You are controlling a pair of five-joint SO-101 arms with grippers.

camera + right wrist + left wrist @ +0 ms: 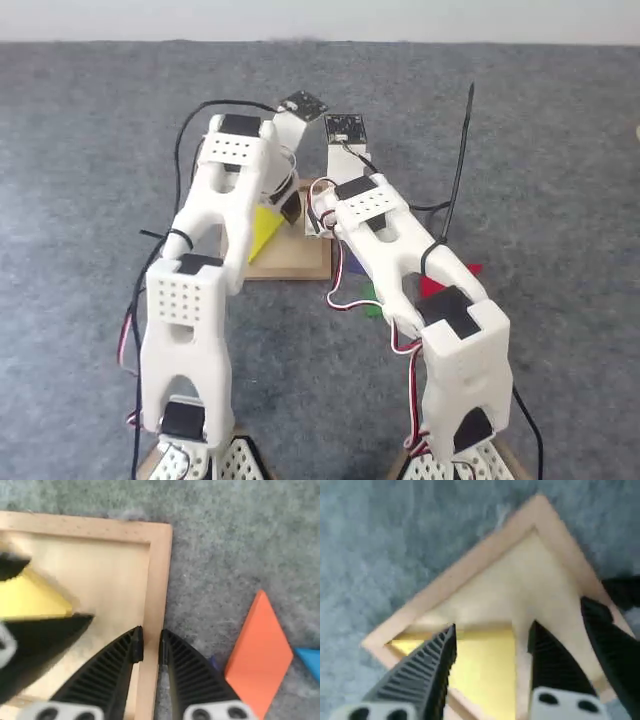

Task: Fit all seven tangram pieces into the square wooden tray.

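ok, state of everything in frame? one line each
left gripper: jaws open, over the yellow piece
right gripper: jaws look shut on the rim of the wooden tray
wooden tray: flat on the carpet, mostly unfilled
yellow piece: flat in the tray, against its rim
orange piece: on the carpet, outside the tray
blue piece: on the carpet, outside the tray

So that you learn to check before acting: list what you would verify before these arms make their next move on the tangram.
1. Left gripper open over the yellow piece: ok.
2. Yellow piece inside the wooden tray: ok.
3. Right gripper closed on the tray's rim: ok.
4. All seven pieces in: not ok; orange piece and blue piece lie on the carpet.
5. Yellow piece flat against the rim: cannot tell.
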